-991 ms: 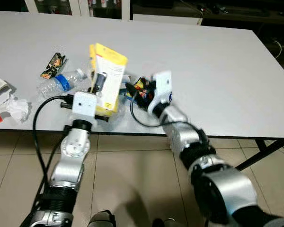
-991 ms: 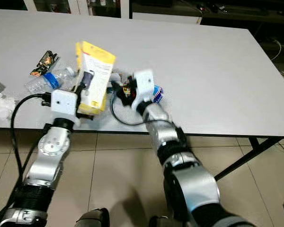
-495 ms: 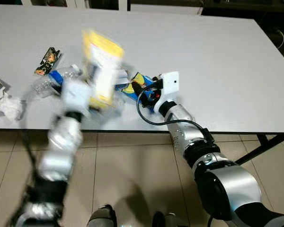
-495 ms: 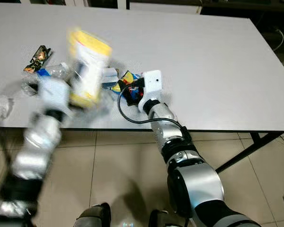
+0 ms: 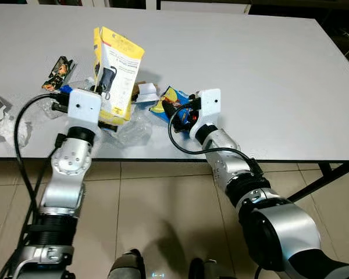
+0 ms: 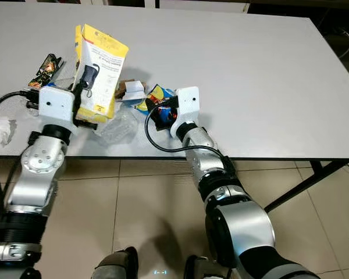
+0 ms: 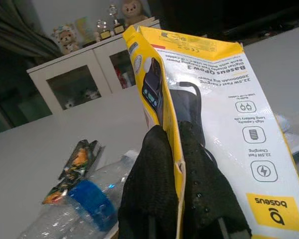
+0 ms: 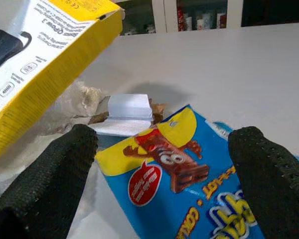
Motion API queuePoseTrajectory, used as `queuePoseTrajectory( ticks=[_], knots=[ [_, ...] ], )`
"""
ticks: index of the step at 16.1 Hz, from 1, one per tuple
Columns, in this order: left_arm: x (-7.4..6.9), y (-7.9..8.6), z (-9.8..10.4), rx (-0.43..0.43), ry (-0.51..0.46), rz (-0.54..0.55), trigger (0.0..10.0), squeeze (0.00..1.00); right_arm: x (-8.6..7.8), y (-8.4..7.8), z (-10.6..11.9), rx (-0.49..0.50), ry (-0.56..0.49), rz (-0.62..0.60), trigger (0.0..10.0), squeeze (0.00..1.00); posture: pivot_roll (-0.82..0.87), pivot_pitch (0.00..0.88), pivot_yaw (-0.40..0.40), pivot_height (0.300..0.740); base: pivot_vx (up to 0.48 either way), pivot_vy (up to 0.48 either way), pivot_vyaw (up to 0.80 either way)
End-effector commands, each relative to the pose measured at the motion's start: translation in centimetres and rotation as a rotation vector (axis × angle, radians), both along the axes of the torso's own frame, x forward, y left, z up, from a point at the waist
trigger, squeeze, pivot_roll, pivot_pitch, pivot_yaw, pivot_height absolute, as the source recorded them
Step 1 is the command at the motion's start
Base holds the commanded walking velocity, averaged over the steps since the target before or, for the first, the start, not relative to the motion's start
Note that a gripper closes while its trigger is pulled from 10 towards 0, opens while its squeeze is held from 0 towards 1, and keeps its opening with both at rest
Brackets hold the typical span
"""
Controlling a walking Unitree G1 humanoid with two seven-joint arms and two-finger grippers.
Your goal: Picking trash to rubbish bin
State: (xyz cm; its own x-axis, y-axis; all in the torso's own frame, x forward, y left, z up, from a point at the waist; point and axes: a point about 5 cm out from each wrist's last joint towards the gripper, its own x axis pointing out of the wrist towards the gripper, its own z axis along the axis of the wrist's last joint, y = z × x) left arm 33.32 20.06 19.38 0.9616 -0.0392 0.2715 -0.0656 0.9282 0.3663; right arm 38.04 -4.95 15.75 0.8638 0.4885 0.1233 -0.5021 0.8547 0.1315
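Left wrist view has my left pincer (image 7: pixel 182 199) clamped on the lower edge of a yellow and white box (image 7: pixel 209 109), one black finger on each face of the card. From the head, that box (image 5: pixel 117 72) stands tilted above the near part of the white desk (image 5: pixel 267 75), held up in front of my left wrist. Just beside it on the desk lie a clear plastic bottle with a blue label (image 7: pixel 74 209) and, a little past the bottle, a dark snack wrapper (image 5: pixel 58 72). Crumpled clear plastic (image 5: pixel 131 129) sits under the box near the desk's front edge, and crumpled white paper (image 5: pixel 9 129) lies further to my left.

My right pincer (image 8: pixel 162 169) is spread wide, its two fingers (image 8: pixel 55 174) set either side of a blue and yellow snack packet (image 8: pixel 189 194) that lies flat on the desk; I cannot tell whether they touch it. A small folded white card (image 8: pixel 127 113) rests just beyond the packet, between it and the box. From the head, this pincer (image 5: pixel 177 113) is low over the packet near the middle of the desk's front edge.
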Motion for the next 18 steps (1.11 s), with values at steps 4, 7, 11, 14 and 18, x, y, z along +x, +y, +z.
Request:
queuePoseTrajectory(
  ticks=[4,7,11,14,18],
  knots=[
    [-0.8,0.2,-0.8,-0.003,0.041,-0.013,10.0,0.0,-0.8,0.2,-1.8,-0.031,0.034,0.012,10.0,0.0,0.15,0.215,-0.037,0.74,0.0,0.0,0.0],
    [-1.3,0.2,-0.9,0.0,0.046,-0.015,10.0,0.0,-1.0,0.3,-2.2,-0.041,0.046,0.005,10.0,0.0,0.16,0.221,-0.031,0.74,0.0,0.0,0.0],
    [-1.8,-0.2,-0.7,0.019,0.057,-0.035,10.0,0.0,-1.2,-0.2,-3.3,-0.109,0.068,-0.027,10.0,0.0,0.18,0.236,-0.019,0.74,0.0,0.0,0.0],
    [-1.9,-0.4,-0.6,0.035,0.064,-0.047,10.0,0.0,-1.7,-0.4,-4.5,-0.139,0.095,-0.036,10.0,0.0,0.19,0.239,-0.013,0.74,0.0,0.0,0.0],
    [-1.9,-0.5,-0.3,0.041,0.068,-0.052,10.0,0.0,-2.2,-0.7,-5.7,-0.161,0.131,-0.054,3.5,0.0,0.19,0.236,-0.005,0.74,0.0,0.0,0.0]
  ],
)
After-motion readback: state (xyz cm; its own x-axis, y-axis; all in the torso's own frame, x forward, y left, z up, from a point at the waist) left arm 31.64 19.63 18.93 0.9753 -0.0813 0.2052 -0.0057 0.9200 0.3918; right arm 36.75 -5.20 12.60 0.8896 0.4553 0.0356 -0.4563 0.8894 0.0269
